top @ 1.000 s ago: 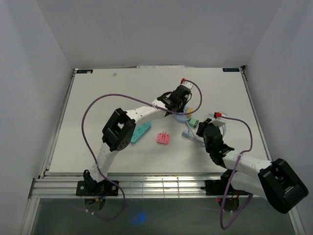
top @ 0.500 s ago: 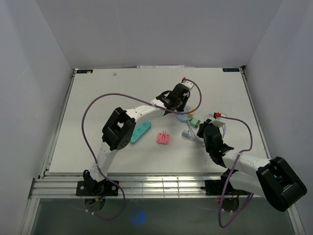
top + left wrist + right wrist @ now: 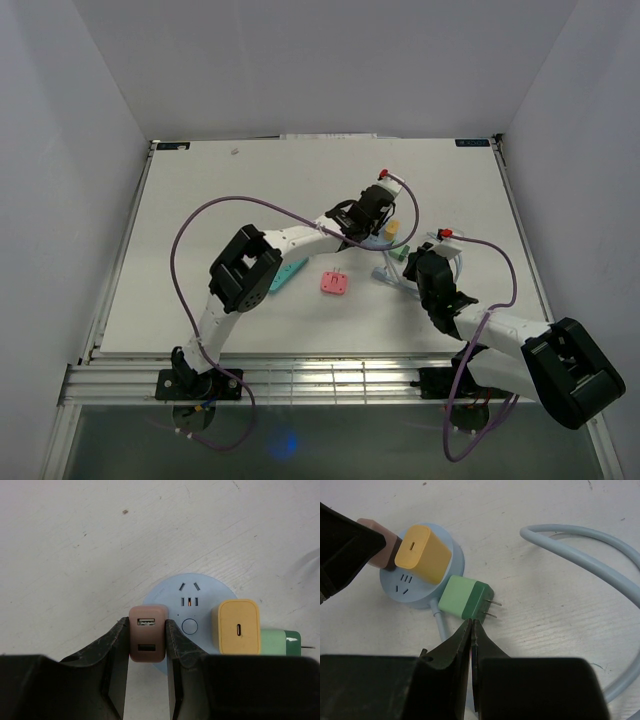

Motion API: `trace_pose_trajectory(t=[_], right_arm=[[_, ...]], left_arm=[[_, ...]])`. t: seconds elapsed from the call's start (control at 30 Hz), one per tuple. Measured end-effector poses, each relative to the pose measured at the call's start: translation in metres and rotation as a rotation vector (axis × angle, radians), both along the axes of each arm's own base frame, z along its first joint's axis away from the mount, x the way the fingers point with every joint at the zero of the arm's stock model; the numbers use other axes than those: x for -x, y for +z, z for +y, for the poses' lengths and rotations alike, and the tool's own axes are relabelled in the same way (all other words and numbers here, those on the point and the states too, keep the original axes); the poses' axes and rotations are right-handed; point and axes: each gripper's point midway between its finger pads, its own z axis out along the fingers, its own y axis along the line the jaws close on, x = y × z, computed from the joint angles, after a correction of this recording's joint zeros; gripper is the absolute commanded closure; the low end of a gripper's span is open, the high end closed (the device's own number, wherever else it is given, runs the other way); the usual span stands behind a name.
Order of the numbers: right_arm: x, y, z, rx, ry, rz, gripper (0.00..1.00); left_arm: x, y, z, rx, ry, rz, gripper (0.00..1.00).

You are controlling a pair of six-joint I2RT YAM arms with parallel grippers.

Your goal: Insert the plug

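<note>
Left wrist has barely moved since a sec ago. Left gripper (image 3: 146, 624) pinches brown plug (image 3: 146, 642) across a narrow gap, long axis along fingers, at socket's left rim; free slots lie just right of it. Left arm nearer. Right gripper (image 3: 471, 626) closed tight, empty, beside green plug (image 3: 465, 600). Count: 2 sockets, 4 plugs: brown, yellow (image 3: 236, 626) on socket, green & pink (image 3: 334, 283) loose.

The brown charger (image 3: 146, 641) sits between the fingers of the left end effector (image 3: 146, 625). They hide its lower sides and prongs, so whether it is seated in the blue socket hub (image 3: 186, 587) cannot be told. In the left wrist view the end effector's body partly covers the green plug (image 3: 280, 641). In the right wrist view the pale blue cable (image 3: 555, 531) runs off the right edge.
</note>
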Motion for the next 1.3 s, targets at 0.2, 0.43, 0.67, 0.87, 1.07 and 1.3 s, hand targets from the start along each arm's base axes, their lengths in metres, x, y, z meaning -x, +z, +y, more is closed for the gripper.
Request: trace_pose_trajectory(t=[0.2,0.43,0.67,0.87,1.07,1.3], right_arm=[[-0.0004,-0.0005,0.0012,-0.003,0.008,0.004,0.92],[-0.0011,0.0002,0.0018,-0.008,0.012,0.004,0.92],[-0.0013,0.0001,0.0018,-0.01,0.015,0.006,0.92],[-0.0012,0.0,0.0028,-0.013,0.021,0.007,0.92],[-0.0007,-0.0038,0.0035,-0.009,0.026,0.019,0.92],[-0.0008,-0.0038,0.0033,-0.009,0.025,0.019,0.92]], left_arm=[[-0.0003,-0.0004,-0.0011,-0.022,-0.004,-0.011,1.0],[-0.0018,-0.0024,-0.0008,-0.002,-0.028,0.019,1.0],[-0.0036,-0.0036,-0.0043,0.029,-0.062,0.045,1.0],[-0.0027,-0.0053,-0.0044,0.032,-0.072,0.051,1.0],[-0.0054,-0.0064,-0.0073,0.026,-0.074,0.061,1.0],[-0.0063,-0.0088,-0.0051,0.018,-0.053,0.058,1.0]])
